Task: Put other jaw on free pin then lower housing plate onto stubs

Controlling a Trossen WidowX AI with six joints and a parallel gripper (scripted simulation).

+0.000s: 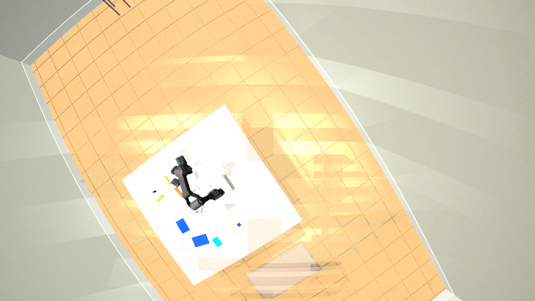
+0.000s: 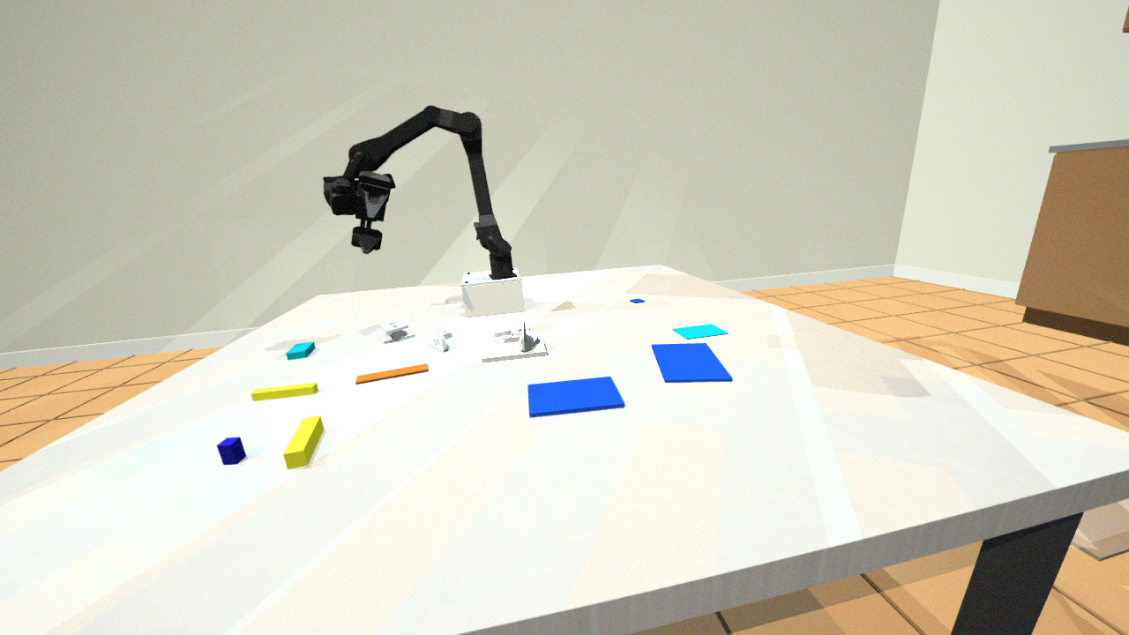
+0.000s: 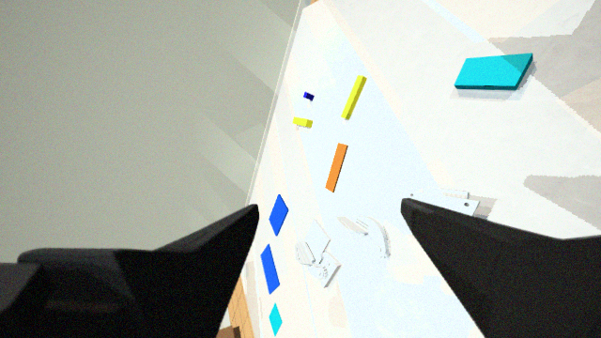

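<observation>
My gripper point(image 2: 369, 221) point(image 3: 328, 207) is open and empty, high above the table. The white base point(image 2: 504, 358) point(image 3: 332, 276) lies on the table with one white jaw point(image 2: 527, 339) point(image 3: 305, 253) standing on it; the pins and gear teeth are too small to judge. The loose white jaw point(image 2: 439, 340) point(image 3: 385, 238) lies beside the base, apart from it. The pale housing plate point(image 2: 392, 327) point(image 3: 443, 201) lies farther off, on the cyan block's side; my right finger partly covers it in the wrist view. In the top view these white parts are washed out around the arm.
An orange bar point(image 2: 392, 374) point(image 3: 336, 167), two yellow bars point(image 2: 303, 442) point(image 2: 285, 392) and a dark blue cube point(image 2: 231, 451) lie on the table. A cyan block point(image 2: 301, 350) point(image 3: 493, 72) lies at the left. Blue plates point(image 2: 575, 396) point(image 2: 691, 362) and a cyan plate point(image 2: 699, 332) lie right.
</observation>
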